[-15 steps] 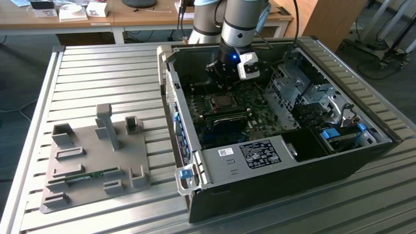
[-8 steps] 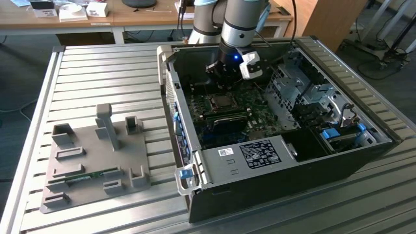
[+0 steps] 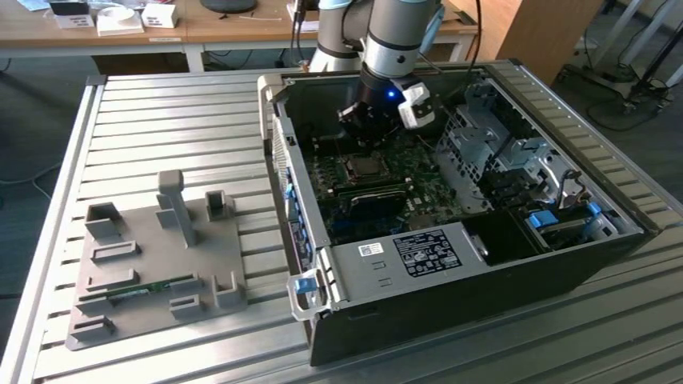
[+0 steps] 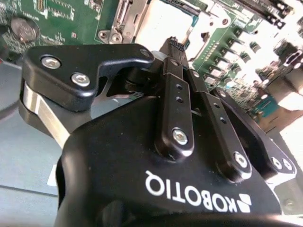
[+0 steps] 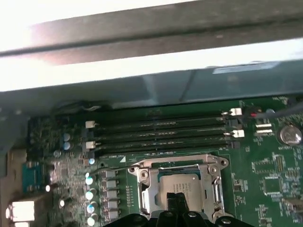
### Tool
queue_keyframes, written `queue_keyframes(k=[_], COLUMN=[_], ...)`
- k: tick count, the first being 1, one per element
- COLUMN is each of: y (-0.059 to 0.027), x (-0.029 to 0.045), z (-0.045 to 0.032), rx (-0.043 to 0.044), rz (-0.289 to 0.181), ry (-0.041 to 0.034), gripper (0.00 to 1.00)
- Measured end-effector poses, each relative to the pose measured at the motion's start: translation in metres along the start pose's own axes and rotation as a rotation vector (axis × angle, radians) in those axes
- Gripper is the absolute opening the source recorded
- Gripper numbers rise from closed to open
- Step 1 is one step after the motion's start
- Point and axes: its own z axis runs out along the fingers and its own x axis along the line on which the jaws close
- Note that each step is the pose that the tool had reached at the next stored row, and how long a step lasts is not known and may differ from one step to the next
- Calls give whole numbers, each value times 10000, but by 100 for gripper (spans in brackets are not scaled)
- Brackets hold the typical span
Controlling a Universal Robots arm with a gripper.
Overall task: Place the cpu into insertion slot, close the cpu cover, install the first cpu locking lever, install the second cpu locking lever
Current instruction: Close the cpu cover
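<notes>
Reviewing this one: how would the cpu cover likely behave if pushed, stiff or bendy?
The cpu cover looks like thin sheet metal, so probably light and slightly springy. As an open frame around the cpu, it may flex if pressed on one side.

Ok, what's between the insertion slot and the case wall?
Long black memory slots lie between the insertion slot and case wall, in the first wrist view.
</notes>
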Motion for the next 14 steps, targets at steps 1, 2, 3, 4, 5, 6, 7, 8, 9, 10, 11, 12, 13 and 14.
queue_keyframes(k=[1,2,3,4,5,6,7,8,9,10,11,12,13,14], y=[0,0,0,0,0,0,0,0,0,0,0,0,0,-1], x=[0,0,0,0,1,2,2,2,2,2,2,2,3,2], z=[0,0,0,1,2,3,3,4,4,3,3,4,4,6], rx=[2,3,2,-5,-14,-22,-26,-28,-28,-27,-26,-9,51,105], rz=[-168,-231,-253,-280,-312,-344,-371,-375,-375,-376,-376,-375,-374,-375], ry=[6,8,-5,-57,-134,-208,-264,-274,-275,-276,-276,-278,-279,-282], gripper=[11,11,11,11,11,11,11,11,11,11,11,11,11,11])
